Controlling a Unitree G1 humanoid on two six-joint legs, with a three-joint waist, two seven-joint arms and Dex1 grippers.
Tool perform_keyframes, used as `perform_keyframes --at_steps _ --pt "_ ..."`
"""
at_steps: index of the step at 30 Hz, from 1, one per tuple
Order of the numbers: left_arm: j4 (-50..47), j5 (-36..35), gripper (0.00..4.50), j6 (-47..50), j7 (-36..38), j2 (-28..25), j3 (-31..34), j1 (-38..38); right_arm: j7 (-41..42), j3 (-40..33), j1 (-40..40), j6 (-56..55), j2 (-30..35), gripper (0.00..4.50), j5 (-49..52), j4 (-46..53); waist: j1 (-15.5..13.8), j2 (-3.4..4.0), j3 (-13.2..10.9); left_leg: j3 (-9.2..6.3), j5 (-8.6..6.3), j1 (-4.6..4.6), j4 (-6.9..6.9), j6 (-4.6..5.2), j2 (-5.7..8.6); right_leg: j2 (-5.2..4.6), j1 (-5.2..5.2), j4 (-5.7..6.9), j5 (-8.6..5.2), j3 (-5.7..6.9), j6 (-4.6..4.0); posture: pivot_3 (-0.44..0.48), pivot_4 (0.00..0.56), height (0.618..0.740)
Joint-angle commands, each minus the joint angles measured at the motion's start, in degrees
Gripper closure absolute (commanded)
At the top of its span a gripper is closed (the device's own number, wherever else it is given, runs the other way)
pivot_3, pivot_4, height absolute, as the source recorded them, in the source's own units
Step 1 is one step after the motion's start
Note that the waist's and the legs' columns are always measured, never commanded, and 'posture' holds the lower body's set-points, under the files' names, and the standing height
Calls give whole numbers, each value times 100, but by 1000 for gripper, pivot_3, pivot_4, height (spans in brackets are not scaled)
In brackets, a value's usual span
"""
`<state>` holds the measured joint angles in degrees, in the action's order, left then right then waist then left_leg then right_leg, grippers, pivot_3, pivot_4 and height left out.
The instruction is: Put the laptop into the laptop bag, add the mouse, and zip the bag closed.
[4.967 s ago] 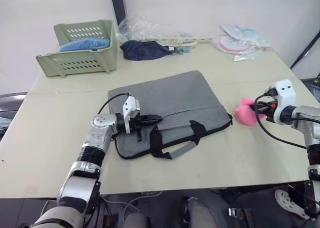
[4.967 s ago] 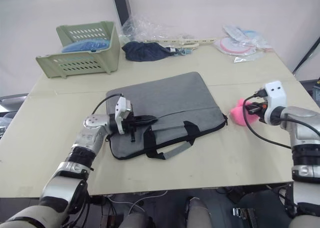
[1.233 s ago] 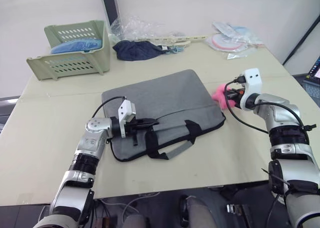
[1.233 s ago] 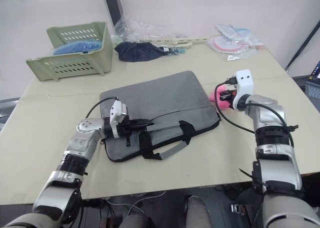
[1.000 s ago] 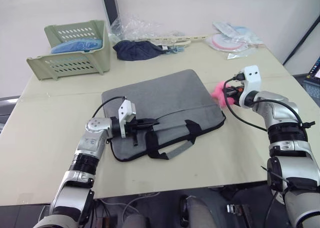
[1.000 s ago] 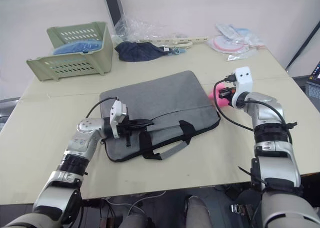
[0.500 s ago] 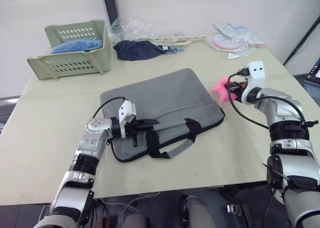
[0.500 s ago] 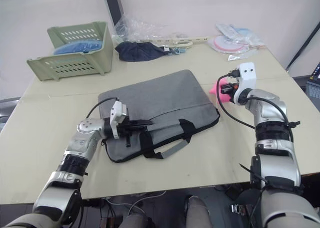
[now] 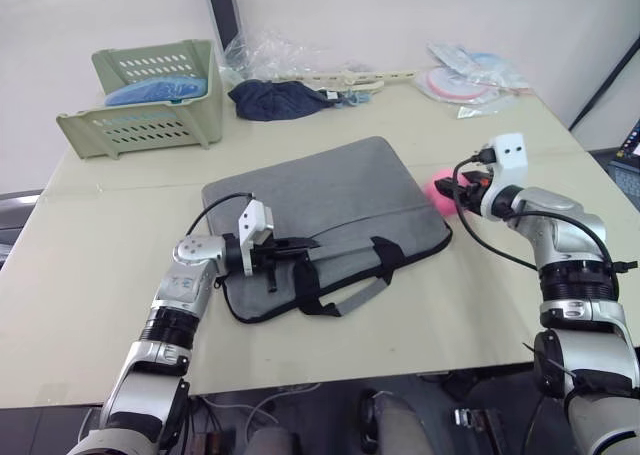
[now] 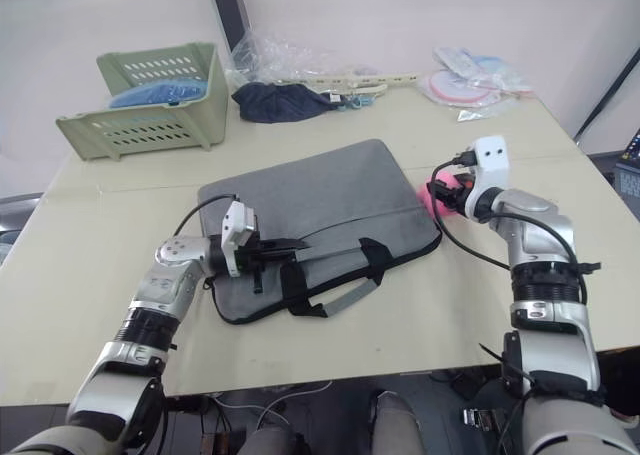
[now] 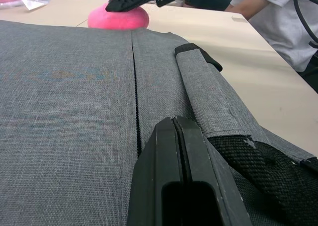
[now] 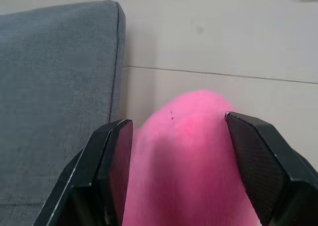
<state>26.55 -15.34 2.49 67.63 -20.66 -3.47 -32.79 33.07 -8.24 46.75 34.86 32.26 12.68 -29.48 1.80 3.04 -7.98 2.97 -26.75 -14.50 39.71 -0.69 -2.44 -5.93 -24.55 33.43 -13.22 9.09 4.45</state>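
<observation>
While I count 1 laptop bag (image 9: 330,218), flat grey fabric with black trim and 2 strap handles, on the table (image 9: 90,265), I see 1 fuzzy pink lump (image 12: 189,151) just off its right edge. My right gripper (image 12: 179,156) opens with that lump between both fingers. My left gripper (image 11: 179,156), fingers pressed together, rests on the bag beside its zipper line.

Right end effector (image 10: 443,194) releases pink lump (image 10: 437,199) beside laptop bag (image 10: 320,215).

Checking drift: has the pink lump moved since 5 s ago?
Yes. The pink lump, between the right hand's fingers, has gone from beside the laptop bag's near right corner up along its right edge, toward the far side.
</observation>
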Motion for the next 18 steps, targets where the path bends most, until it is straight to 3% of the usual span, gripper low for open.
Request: perform_keyframes --at_steps 1,10,13,18 --pt "255 244 4500 517 15 -82 -344 519 -266 -574 59 442 317 1162 315 1154 -2 1 -1 -1 0 0 0 0 0 0 0 0 0 0 0 0 150 740" --pt "-1309 -299 4500 1410 -442 -381 176 560 -690 -1064 -581 1726 405 1162 744 3366 -6 -41 -50 -26 0 -6 -17 -1 -6 1 -20 -2 0 -1 0 0 150 740" --pt "-1707 -474 4500 1707 -607 -476 316 559 -813 -1106 -773 2004 356 1162 865 3899 -9 -56 -65 -29 1 -46 -10 -3 -6 1 -65 9 0 -3 0 0 150 740" --pt "-2716 -1306 4500 2739 -1668 -509 1241 4 -1174 -1156 -1198 2491 -7 1162 1093 4962 -27 -123 -157 -10 5 -100 25 -11 -5 7 -99 21 1 7 0 0 150 740"
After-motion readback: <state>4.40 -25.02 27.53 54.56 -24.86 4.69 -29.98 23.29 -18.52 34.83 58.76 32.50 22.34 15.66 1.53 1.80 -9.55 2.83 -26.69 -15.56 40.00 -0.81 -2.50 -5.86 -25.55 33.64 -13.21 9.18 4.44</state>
